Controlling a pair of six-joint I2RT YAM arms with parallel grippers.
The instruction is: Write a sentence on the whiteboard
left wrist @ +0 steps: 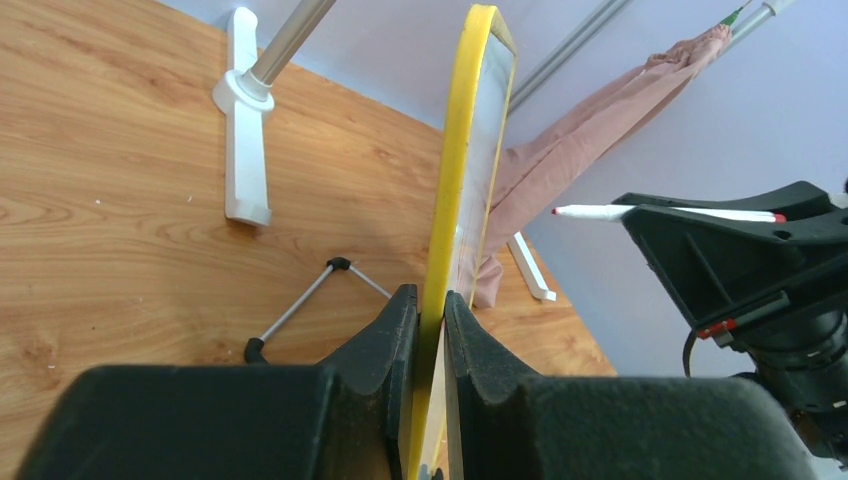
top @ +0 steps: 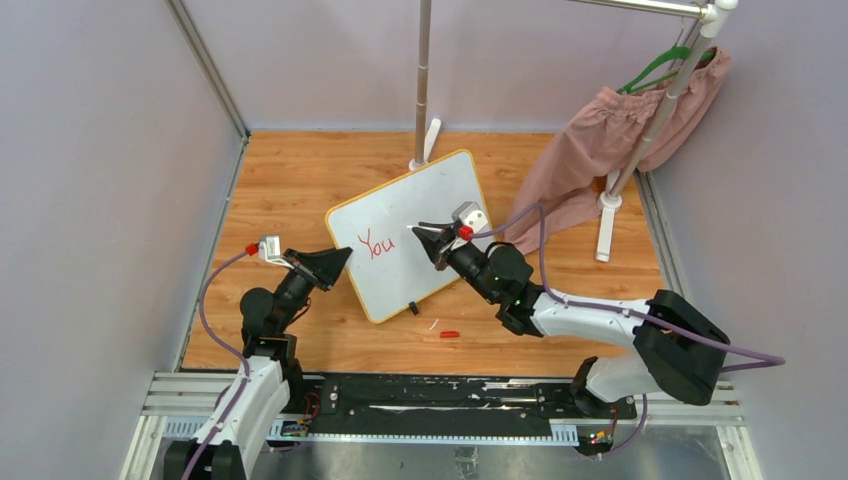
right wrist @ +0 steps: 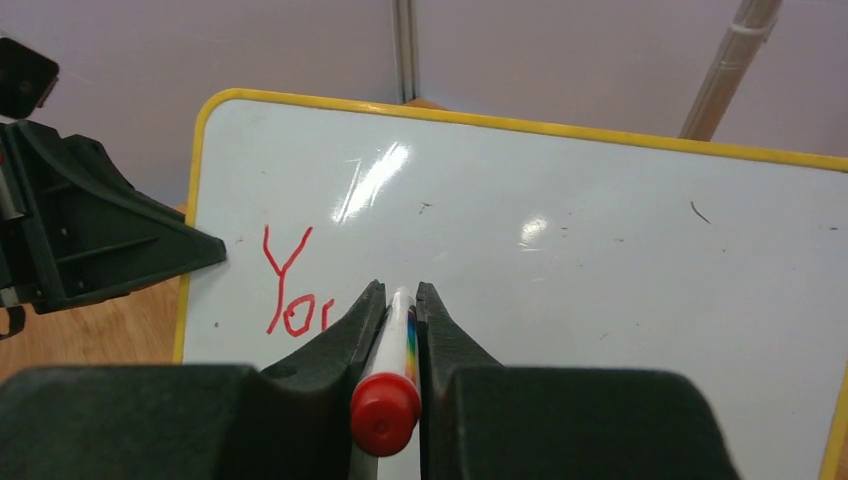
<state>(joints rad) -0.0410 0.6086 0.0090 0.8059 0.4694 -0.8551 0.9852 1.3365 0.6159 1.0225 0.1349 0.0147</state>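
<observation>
Right hand (right wrist: 400, 300) pens red "You" (right wrist: 290, 290) on whiteboard (right wrist: 560, 230).

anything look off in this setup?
One thing: a small red cap lies loose on the wooden table below the whiteboard, likely from the marker. The board sits askew, but the left gripper is clamping its edge.

My fingers (left wrist: 395, 360) pinch the whiteboard's (left wrist: 455, 190) yellow rim, one on each side; the board stands on edge, seen almost edge-on. Right of it, the other gripper (left wrist: 740, 250) holds a marker (left wrist: 600, 212) with its tip toward the board. On the wood table (left wrist: 120, 200): a white pole foot (left wrist: 245, 130), a wire stand (left wrist: 300, 310). Pink cloth (left wrist: 590, 130) hangs behind.
</observation>
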